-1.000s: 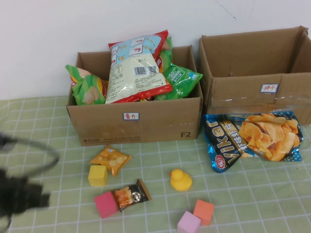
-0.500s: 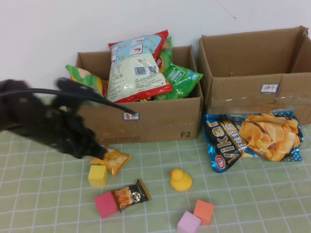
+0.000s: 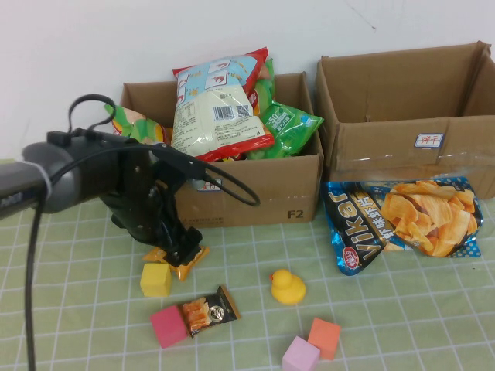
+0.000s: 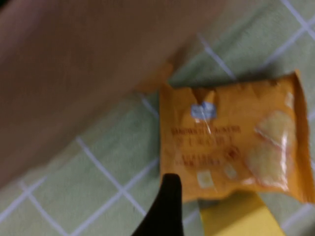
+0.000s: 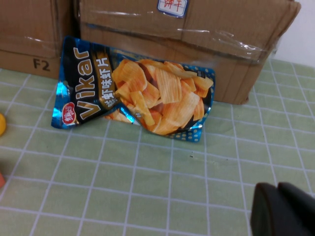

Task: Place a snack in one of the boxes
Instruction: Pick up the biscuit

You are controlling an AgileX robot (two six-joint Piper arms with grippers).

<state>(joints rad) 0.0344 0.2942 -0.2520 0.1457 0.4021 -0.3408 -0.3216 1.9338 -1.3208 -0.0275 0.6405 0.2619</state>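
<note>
A small orange snack packet (image 3: 186,260) lies flat on the green checked cloth, just in front of the left box (image 3: 247,193), which is heaped with snack bags. My left gripper (image 3: 178,252) hangs right over this packet, open. In the left wrist view only one dark finger (image 4: 165,206) shows, at the edge of the packet (image 4: 231,142). The right box (image 3: 410,147) stands beside the left one, and I can see nothing inside it. My right gripper (image 5: 281,212) is out of the high view; it hovers shut and empty over the cloth near a large Vikar chips bag (image 5: 138,91).
A yellow cube (image 3: 155,280) sits just in front of the orange packet. A pink cube (image 3: 168,325) touches a small brown snack packet (image 3: 210,309). A yellow duck (image 3: 287,286), an orange cube (image 3: 324,337) and a purple cube (image 3: 300,355) lie further right.
My left arm has swung in from the lower left and now sits over the orange packet. Its jaws have gone from shut to open. Nothing on the cloth has moved.
</note>
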